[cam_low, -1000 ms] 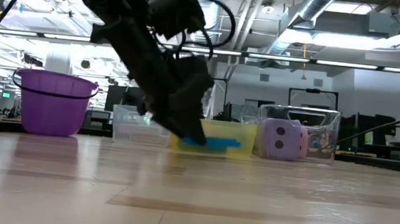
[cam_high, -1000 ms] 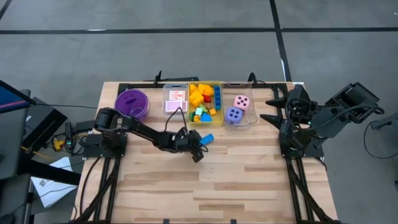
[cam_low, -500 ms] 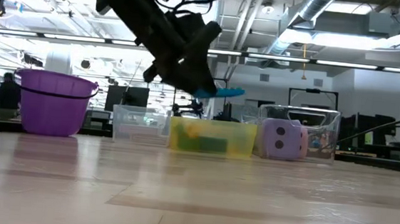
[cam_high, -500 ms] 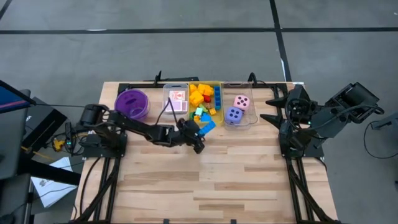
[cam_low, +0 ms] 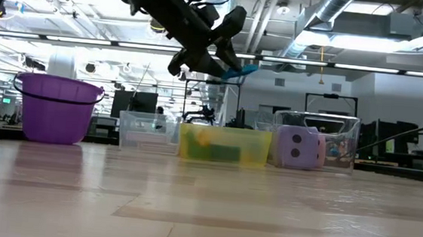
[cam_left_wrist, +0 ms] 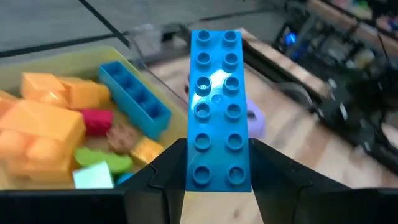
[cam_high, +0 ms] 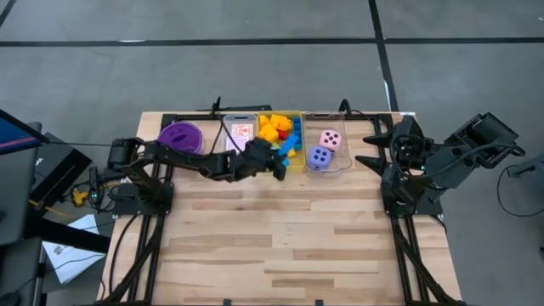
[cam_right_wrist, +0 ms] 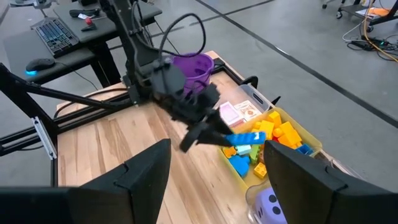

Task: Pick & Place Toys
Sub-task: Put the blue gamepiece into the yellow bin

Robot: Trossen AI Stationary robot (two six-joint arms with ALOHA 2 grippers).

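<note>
Over the yellow bin (cam_high: 297,161), a light, rigid, slick blue block (cam_left_wrist: 216,106) is clenched endwise by the left tool (cam_left_wrist: 214,177); the right tool (cam_right_wrist: 214,180) is parked agape.

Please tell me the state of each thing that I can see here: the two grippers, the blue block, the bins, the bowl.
left gripper: shut on the long blue block, raised over the yellow bin.
long blue block: held, off the table.
yellow bin: holds many blocks.
clear bin: holds the pink and purple dice.
purple bowl: upright.
right gripper: open, waiting at the table's side.
</note>
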